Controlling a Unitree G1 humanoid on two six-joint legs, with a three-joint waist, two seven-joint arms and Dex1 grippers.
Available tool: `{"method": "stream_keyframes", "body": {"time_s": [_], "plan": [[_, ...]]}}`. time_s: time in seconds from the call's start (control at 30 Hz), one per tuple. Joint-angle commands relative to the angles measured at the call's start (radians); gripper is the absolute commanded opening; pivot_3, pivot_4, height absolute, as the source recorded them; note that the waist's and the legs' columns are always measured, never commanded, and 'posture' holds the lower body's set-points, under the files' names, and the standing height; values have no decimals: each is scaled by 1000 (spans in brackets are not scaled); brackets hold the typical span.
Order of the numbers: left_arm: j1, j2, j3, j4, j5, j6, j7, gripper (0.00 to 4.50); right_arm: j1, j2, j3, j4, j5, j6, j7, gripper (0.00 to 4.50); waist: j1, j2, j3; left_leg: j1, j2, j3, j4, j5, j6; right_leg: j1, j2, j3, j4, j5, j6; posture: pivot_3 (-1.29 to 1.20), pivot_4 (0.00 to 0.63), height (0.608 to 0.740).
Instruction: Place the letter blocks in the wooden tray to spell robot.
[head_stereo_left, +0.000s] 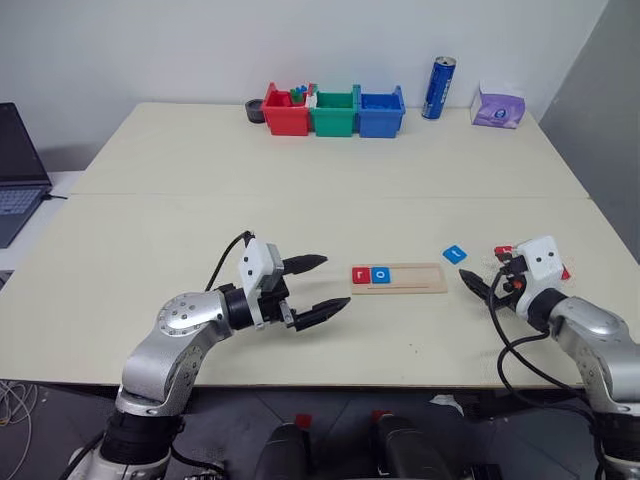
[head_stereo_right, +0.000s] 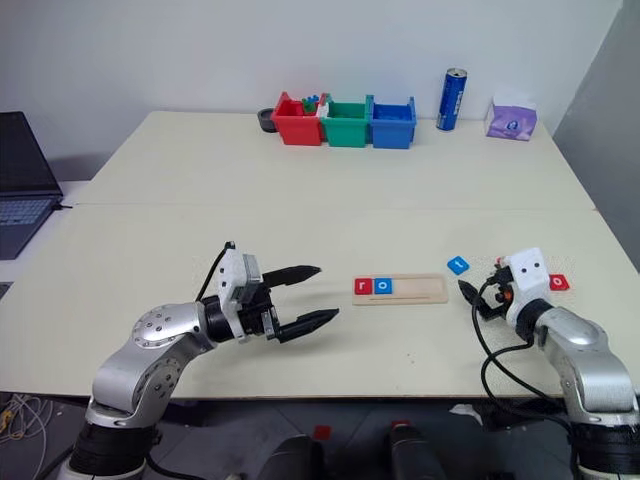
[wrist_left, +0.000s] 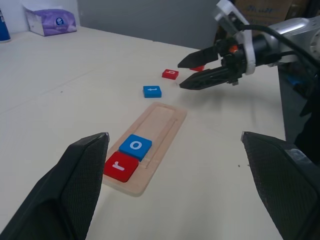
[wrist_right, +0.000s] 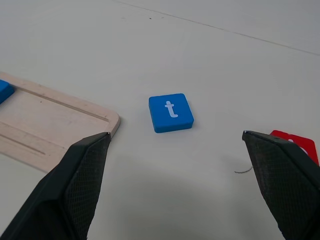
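The wooden tray (head_stereo_left: 415, 279) lies on the table between my two grippers. A red "r" block (head_stereo_left: 361, 275) and a blue "o" block (head_stereo_left: 381, 275) sit side by side at its left end. A blue "t" block (wrist_right: 170, 112) lies flat on the table just off the tray's right end. A red block (wrist_left: 170, 74) lies a little farther right, and another red block (head_stereo_right: 559, 283) lies beside my right wrist. My left gripper (head_stereo_left: 336, 284) hovers open and empty left of the tray. My right gripper (head_stereo_left: 478, 288), also open and empty, points at the "t" block.
Red (head_stereo_left: 286, 112), green (head_stereo_left: 333, 112) and blue (head_stereo_left: 381, 113) bins stand at the table's far edge, with a blue can (head_stereo_left: 438, 88) and a purple tissue pack (head_stereo_left: 498, 106) to their right. A laptop (head_stereo_left: 15, 170) sits off the left side.
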Motion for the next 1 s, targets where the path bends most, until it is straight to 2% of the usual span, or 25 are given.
{"method": "stream_keyframes", "body": {"time_s": [0.03, 0.2, 0.4, 0.73, 0.83, 1.0], "plan": [[3, 14, -5, -44, -24, -1, 0, 4479, -44, 3, -3, 31, -17, -39, 4, 4500, 1, 0, 0, 0, 0, 0, 0, 0, 0, 0, 0, 0, 0, 0, 0, 0, 150, 740], [-3, 22, -16, -47, -28, -1, -1, 4479, -98, 6, -37, 160, -83, -60, -88, 4500, 1, 0, 0, 0, 0, 0, 0, 0, 0, 0, 0, 0, 0, 0, 0, 0, 150, 740], [-3, 28, -21, -39, -25, -9, -2, 4479, -136, 48, -81, 254, -93, -73, -179, 4500, 0, 0, 0, 0, 0, 1, 0, 0, 0, 0, 0, 0, -1, 1, -1, 0, 150, 740], [-3, 26, -49, -29, -26, -22, -10, 4479, -196, 131, -135, 394, -57, -66, -231, 4500, -1, 0, 0, 0, 0, 1, -1, 0, 0, 0, 0, 1, -1, 1, -1, 0, 150, 740], [-8, 29, -51, -21, -26, -27, -14, 4500, -215, 132, -149, 444, -64, -80, -245, 3885, -1, 0, 0, 0, 0, 1, -1, 0, 0, 0, 0, 1, -1, 1, -1, 0, 150, 740], [-13, 28, -55, -18, -23, -30, -12, 4500, -228, 129, -164, 488, -84, -94, -289, 2138, -1, 0, 0, 0, 0, 2, -1, 0, 0, 0, 0, 1, -1, 1, -1, 0, 150, 740]]}}
